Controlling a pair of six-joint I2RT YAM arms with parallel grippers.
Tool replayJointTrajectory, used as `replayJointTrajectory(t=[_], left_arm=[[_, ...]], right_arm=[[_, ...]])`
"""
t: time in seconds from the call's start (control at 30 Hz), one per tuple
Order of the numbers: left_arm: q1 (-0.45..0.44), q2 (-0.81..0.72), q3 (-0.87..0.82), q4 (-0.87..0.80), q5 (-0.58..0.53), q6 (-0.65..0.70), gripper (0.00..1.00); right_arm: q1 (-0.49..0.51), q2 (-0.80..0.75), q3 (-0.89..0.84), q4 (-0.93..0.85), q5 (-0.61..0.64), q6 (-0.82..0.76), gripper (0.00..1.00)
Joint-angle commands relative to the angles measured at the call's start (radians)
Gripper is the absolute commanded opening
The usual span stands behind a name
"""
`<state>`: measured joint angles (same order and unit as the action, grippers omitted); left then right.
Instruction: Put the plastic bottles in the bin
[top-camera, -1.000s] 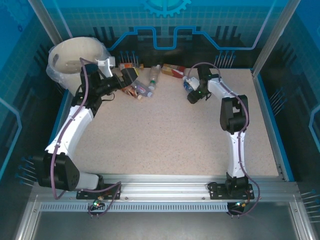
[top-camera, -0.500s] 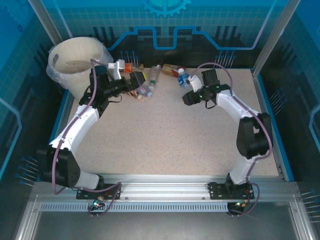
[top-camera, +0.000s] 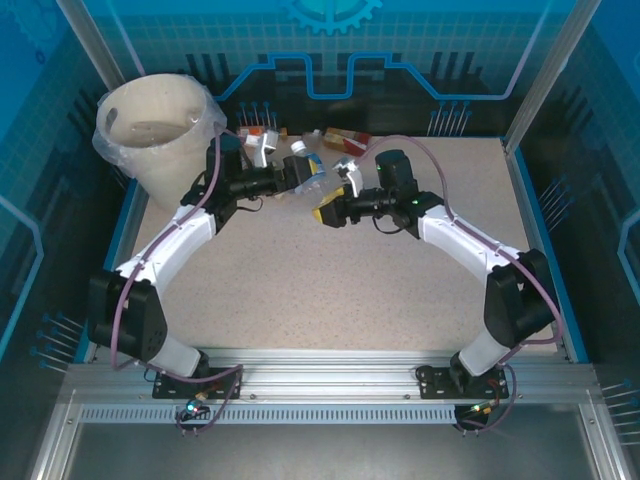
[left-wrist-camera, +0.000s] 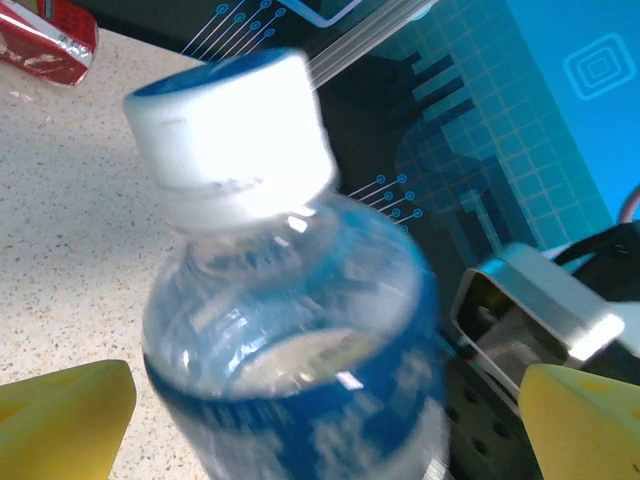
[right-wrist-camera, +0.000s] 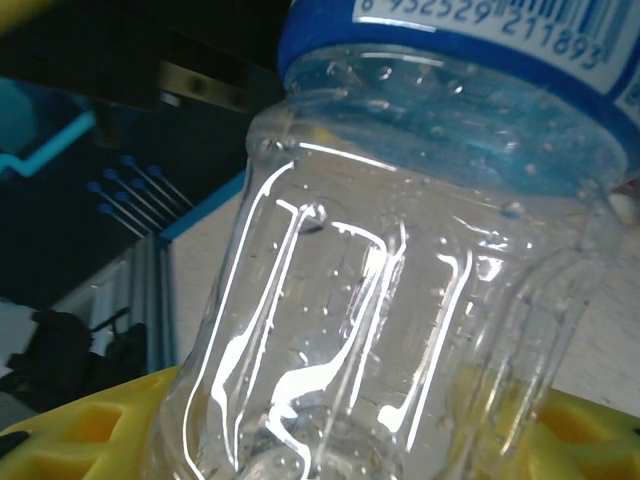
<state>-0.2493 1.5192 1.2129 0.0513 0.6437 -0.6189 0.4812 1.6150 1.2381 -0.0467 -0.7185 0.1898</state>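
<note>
Speckled table (top-camera: 330, 290), blue walls (top-camera: 420, 40), bin (top-camera: 165, 165) far left; we see both arms reaching inward toward the far edge, right gripper (top-camera: 328, 205) clamping a blue-labelled bottle (left-wrist-camera: 290, 330), left gripper (top-camera: 305, 180) spread loose around its white-capped end.

1. The left arm (top-camera: 165, 245) was extended forward and inward, with the left gripper (top-camera: 303, 180) pointing toward the other arm.
2. Its yellow fingers (left-wrist-camera: 60, 415) stood apart on either side of a bottle (left-wrist-camera: 290, 380), touching neither side.
3. The right arm (top-camera: 470, 245) was bent leftward, and the right gripper (top-camera: 328, 212) was clamped on that bottle's clear lower body.
</note>
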Motion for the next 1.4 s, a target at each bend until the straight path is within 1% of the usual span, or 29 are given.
replayJointTrajectory(t=[0.0, 0.1, 0.2, 0.23, 0.33, 0.4, 0.43, 0.53, 0.57, 0.63, 0.7, 0.77, 0.87, 0.97, 1.07, 1.13, 1.23, 1.37], left_arm=[[-0.013, 0.015, 0.034, 0.038, 0.010, 0.015, 0.99], [-0.019, 0.020, 0.030, 0.068, 0.042, 0.008, 0.90], [-0.019, 0.016, 0.027, 0.072, 0.046, 0.016, 0.76], [-0.019, 0.014, 0.028, 0.064, 0.039, 0.025, 0.75], [-0.019, 0.009, 0.034, 0.062, 0.018, 0.034, 0.65], [-0.019, 0.005, 0.043, 0.061, -0.022, 0.039, 0.62], [-0.019, 0.003, 0.053, 0.051, -0.055, 0.046, 0.61], [-0.018, 0.001, 0.106, 0.005, -0.163, 0.096, 0.60], [-0.018, 0.001, 0.134, -0.020, -0.200, 0.122, 0.60], [-0.016, 0.001, 0.202, -0.088, -0.311, 0.196, 0.60], [-0.016, 0.001, 0.269, -0.150, -0.466, 0.268, 0.59], [-0.013, 0.001, 0.325, -0.175, -0.635, 0.342, 0.59], [-0.008, 0.010, 0.396, -0.165, -0.869, 0.454, 0.58], [0.017, 0.038, 0.453, -0.107, -1.058, 0.562, 0.57], [0.067, 0.090, 0.536, -0.093, -1.171, 0.638, 0.57], [0.112, 0.130, 0.594, -0.107, -1.212, 0.668, 0.57], [0.188, 0.191, 0.662, -0.132, -1.255, 0.688, 0.57], [0.286, 0.284, 0.746, -0.202, -1.275, 0.686, 0.57]], right_arm=[[0.026, 0.032, 0.051, 0.078, -0.089, 0.049, 0.55], [0.035, 0.058, 0.070, 0.080, -0.099, 0.062, 0.56], [0.036, 0.065, 0.070, 0.096, -0.093, 0.077, 0.57], [0.037, 0.065, 0.068, 0.099, -0.089, 0.079, 0.58], [0.036, 0.058, 0.067, 0.087, -0.071, 0.066, 0.64], [0.035, 0.046, 0.062, 0.066, -0.041, 0.051, 0.69], [0.034, 0.036, 0.056, 0.062, -0.018, 0.048, 0.73], [0.024, -0.010, 0.015, 0.085, 0.040, 0.055, 0.91], [0.019, -0.033, -0.003, 0.099, 0.064, 0.057, 1.00], [0.012, -0.081, -0.036, 0.111, 0.124, 0.058, 1.00], [0.007, -0.131, -0.067, 0.108, 0.219, 0.056, 1.00], [-0.003, -0.186, -0.107, 0.121, 0.317, 0.076, 1.00], [-0.036, -0.259, -0.176, 0.168, 0.409, 0.137, 1.00], [-0.056, -0.319, -0.224, 0.173, 0.491, 0.157, 1.00], [-0.070, -0.359, -0.252, 0.161, 0.523, 0.148, 1.00], [-0.076, -0.376, -0.260, 0.145, 0.524, 0.141, 1.00], [-0.078, -0.389, -0.263, 0.123, 0.525, 0.127, 1.00], [-0.078, -0.396, -0.263, 0.112, 0.525, 0.126, 1.00]])
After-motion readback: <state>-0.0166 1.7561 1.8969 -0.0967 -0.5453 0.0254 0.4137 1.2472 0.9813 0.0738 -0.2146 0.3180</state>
